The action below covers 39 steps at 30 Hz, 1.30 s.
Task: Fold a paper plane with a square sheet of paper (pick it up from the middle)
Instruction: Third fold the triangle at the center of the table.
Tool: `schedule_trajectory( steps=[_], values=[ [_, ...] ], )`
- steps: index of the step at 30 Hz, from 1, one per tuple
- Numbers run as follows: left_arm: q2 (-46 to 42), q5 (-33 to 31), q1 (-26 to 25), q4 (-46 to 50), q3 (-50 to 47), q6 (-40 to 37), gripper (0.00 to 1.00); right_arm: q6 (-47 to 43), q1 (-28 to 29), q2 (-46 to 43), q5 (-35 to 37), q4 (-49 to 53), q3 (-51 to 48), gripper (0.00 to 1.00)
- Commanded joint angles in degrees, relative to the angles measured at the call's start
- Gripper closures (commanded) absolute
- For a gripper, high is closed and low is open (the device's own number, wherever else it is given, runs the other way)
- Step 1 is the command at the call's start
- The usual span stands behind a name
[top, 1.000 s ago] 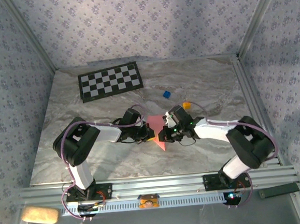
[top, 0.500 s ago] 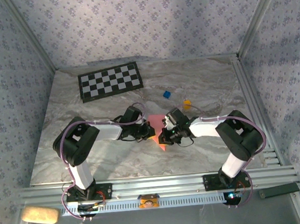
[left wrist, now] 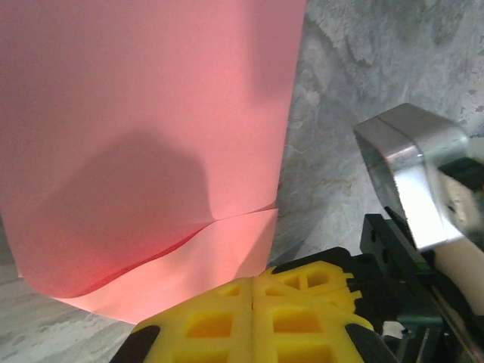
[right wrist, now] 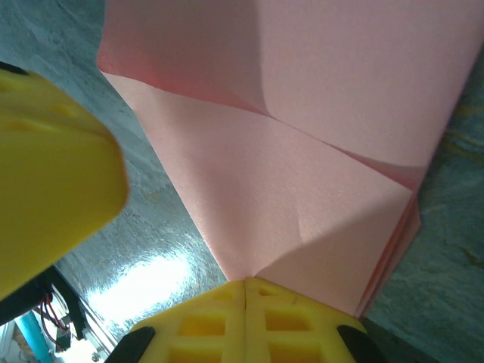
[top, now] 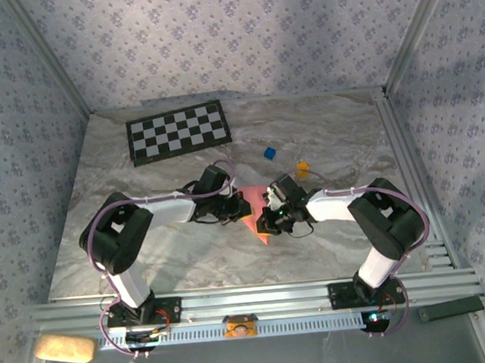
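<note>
The square sheet of paper (top: 253, 199) is salmon pink and lies mid-table, folded into layers that narrow to a point toward the near edge. My left gripper (top: 242, 208) is shut at its left side. In the left wrist view these tips (left wrist: 253, 291) touch the edge of a lower flap of the paper (left wrist: 151, 113). My right gripper (top: 266, 222) is shut at the right side. Its tips (right wrist: 246, 286) rest where the creases of the paper (right wrist: 302, 113) converge. I cannot tell if either gripper pinches the paper. The two grippers are almost touching.
A black-and-white checkerboard mat (top: 178, 130) lies at the back left. A small blue block (top: 270, 152) and an orange block (top: 302, 170) sit behind the right gripper. Metal rails border the table on the right and at the near edge.
The left gripper has risen a little, with hardly any sideways movement. The right forearm swung inward early on. Both grippers stayed shut.
</note>
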<state>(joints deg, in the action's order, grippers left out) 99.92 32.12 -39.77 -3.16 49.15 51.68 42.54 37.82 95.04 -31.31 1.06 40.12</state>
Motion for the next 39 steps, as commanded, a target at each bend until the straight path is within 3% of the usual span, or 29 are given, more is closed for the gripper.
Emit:
schedule_trajectory(
  steps=[1, 11, 25, 33, 39],
  values=[
    [2.1, -0.4, -0.4, 0.0, 0.1, -0.6, 0.99, -0.6, -0.3, 2.5, 3.7, 4.0, -1.4, 0.97],
    [5.6, -4.5, 2.8, 0.4, -0.4, -1.1, 1.00, -1.7, -0.3, 3.0, 4.2, 5.1, -2.3, 0.98],
    [5.2, -2.1, 11.1, -1.2, -1.6, -4.4, 1.00, -2.5, -0.7, 3.1, 4.2, 5.0, -3.1, 0.99],
    [-3.4, -2.3, 10.1, -2.5, -3.5, -3.9, 0.95, -2.7, -1.2, 2.8, 4.0, 5.6, -2.6, 0.99],
    [-4.7, -1.1, 5.5, -4.7, -4.5, -2.7, 0.94, -2.6, -1.2, 3.0, 3.9, 5.3, -2.6, 0.99]
  ],
)
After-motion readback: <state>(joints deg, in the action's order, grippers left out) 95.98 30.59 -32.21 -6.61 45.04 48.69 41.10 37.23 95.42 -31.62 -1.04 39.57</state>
